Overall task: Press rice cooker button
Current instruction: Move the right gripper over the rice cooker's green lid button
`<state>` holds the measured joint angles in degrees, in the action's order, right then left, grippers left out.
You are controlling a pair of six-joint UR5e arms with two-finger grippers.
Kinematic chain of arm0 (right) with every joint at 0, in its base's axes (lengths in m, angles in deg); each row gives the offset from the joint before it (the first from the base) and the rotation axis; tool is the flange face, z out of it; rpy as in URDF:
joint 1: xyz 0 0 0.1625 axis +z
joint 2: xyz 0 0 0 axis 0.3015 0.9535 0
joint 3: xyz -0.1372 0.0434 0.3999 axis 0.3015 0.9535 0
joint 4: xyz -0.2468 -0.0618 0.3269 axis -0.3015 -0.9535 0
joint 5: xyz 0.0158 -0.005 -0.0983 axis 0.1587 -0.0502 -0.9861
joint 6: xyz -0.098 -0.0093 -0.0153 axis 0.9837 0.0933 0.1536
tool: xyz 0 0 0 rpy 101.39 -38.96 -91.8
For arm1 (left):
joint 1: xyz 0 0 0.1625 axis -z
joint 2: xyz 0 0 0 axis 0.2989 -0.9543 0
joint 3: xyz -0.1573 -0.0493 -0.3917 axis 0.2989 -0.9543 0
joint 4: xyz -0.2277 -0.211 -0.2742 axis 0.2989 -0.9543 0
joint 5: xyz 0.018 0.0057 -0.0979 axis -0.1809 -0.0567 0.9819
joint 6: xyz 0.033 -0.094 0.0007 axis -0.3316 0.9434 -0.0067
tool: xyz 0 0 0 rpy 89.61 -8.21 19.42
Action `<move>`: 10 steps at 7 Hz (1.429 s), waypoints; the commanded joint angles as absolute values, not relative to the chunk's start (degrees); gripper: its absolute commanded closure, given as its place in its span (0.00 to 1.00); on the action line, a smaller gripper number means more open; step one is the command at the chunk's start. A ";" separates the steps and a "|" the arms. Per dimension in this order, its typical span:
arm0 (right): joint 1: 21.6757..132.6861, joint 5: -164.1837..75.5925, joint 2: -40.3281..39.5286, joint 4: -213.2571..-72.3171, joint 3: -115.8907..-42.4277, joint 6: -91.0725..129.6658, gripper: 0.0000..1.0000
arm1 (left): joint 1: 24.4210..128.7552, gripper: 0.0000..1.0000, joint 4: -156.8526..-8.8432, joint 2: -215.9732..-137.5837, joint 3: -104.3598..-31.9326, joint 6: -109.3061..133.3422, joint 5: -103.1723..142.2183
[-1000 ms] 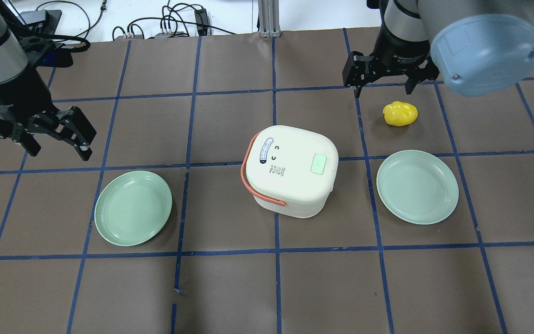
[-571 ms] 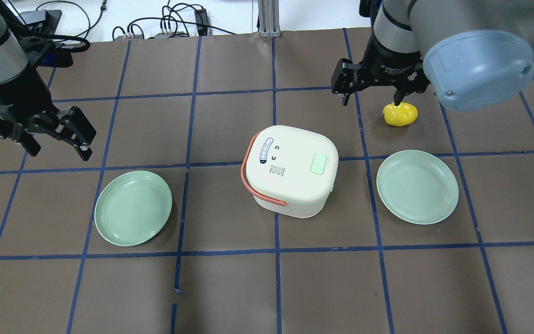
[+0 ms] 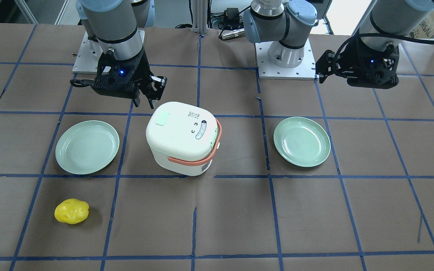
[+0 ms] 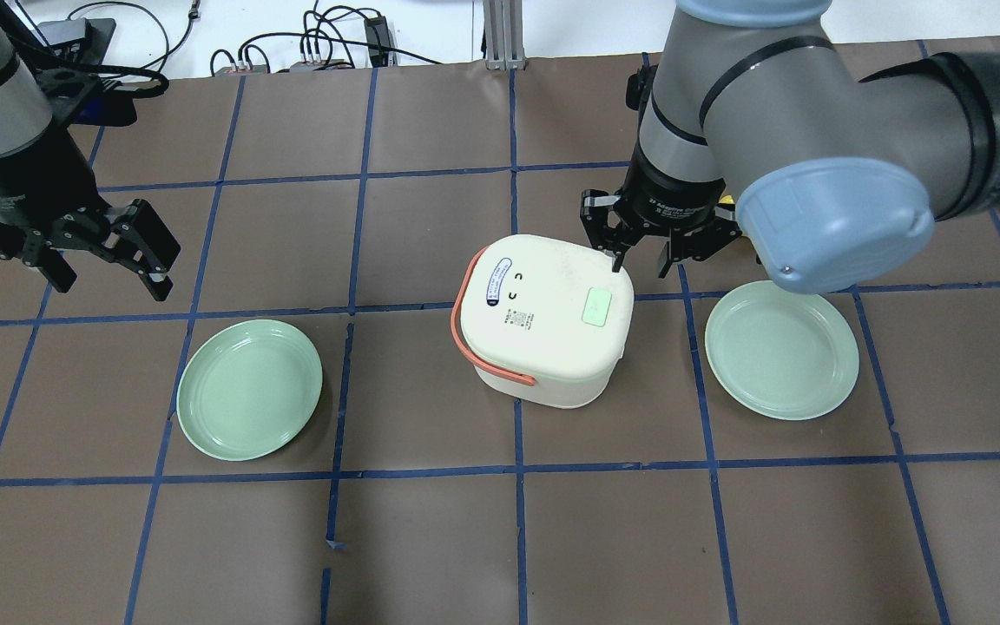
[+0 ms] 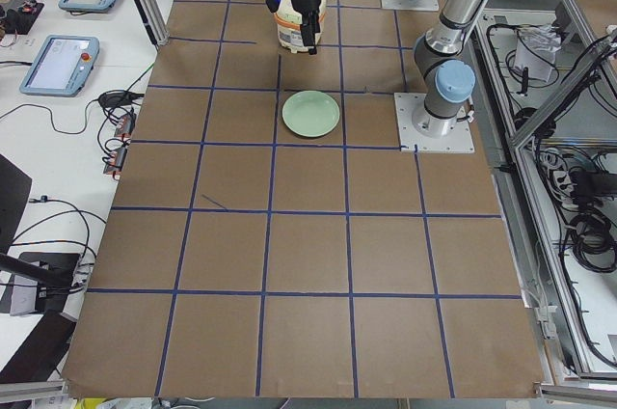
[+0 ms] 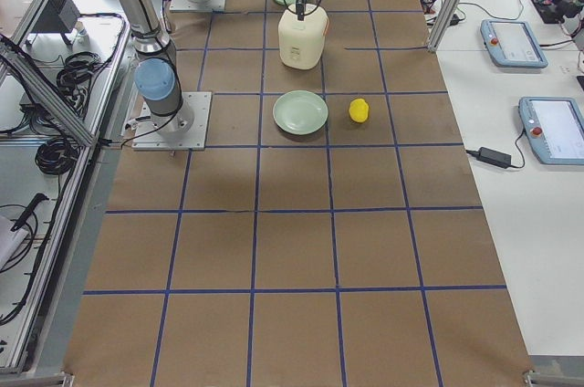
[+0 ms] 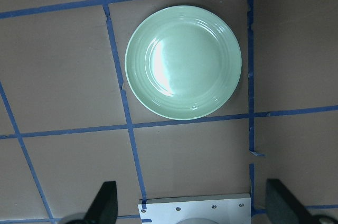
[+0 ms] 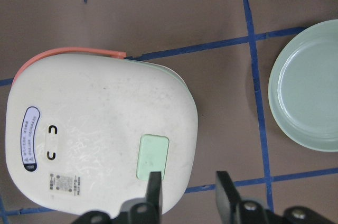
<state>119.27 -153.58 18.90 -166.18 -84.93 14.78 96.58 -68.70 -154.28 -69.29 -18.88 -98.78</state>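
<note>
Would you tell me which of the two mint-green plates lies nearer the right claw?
The round mint-green plate on the robot's right, beside the right claw; the other plate lies beyond the white rice cooker.

Grey arms [image 4: 760, 69], pale-blue joint caps [image 4: 830, 217], black wrists [image 4: 23, 191]

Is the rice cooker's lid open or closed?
Closed. The rice cooker has its white lid lying flat on top, and no inside pot shows in any view.
</note>
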 commanded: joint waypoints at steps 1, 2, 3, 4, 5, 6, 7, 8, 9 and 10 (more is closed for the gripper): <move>119.68 -152.31 19.96 -166.23 -87.49 14.53 0.92 | 96.58 0.00 -68.70 -154.28 -69.29 -18.88 -98.78; 119.77 -151.87 20.14 -166.24 -87.76 14.70 0.93 | 96.58 0.00 -68.70 -154.28 -69.29 -18.88 -98.78; 119.94 -151.52 20.14 -166.41 -88.72 16.79 0.93 | 96.58 0.00 -68.70 -154.28 -69.29 -18.88 -98.78; 119.94 -151.34 19.88 -168.93 -89.43 16.99 0.92 | 96.58 0.00 -68.70 -154.28 -69.29 -18.88 -98.78; 120.03 -149.25 19.36 -169.57 -89.52 17.16 0.92 | 96.58 0.00 -68.70 -154.28 -69.29 -18.88 -98.78; 120.03 -149.06 19.27 -169.58 -89.61 17.16 0.92 | 96.58 0.00 -68.70 -154.28 -69.29 -18.88 -98.78; 120.03 -149.06 19.18 -169.66 -90.22 17.25 0.92 | 96.58 0.00 -68.70 -154.28 -69.29 -18.88 -98.78; 120.03 -149.06 19.09 -170.62 -90.75 18.91 0.92 | 96.58 0.00 -68.70 -154.28 -69.29 -18.88 -98.78; 120.03 -149.06 19.00 -171.24 -90.93 19.01 0.92 | 96.58 0.00 -68.70 -154.28 -69.29 -18.88 -98.78; 120.03 -148.88 18.22 -172.72 -90.84 18.92 0.91 | 96.58 0.00 -68.70 -154.28 -69.29 -18.88 -98.78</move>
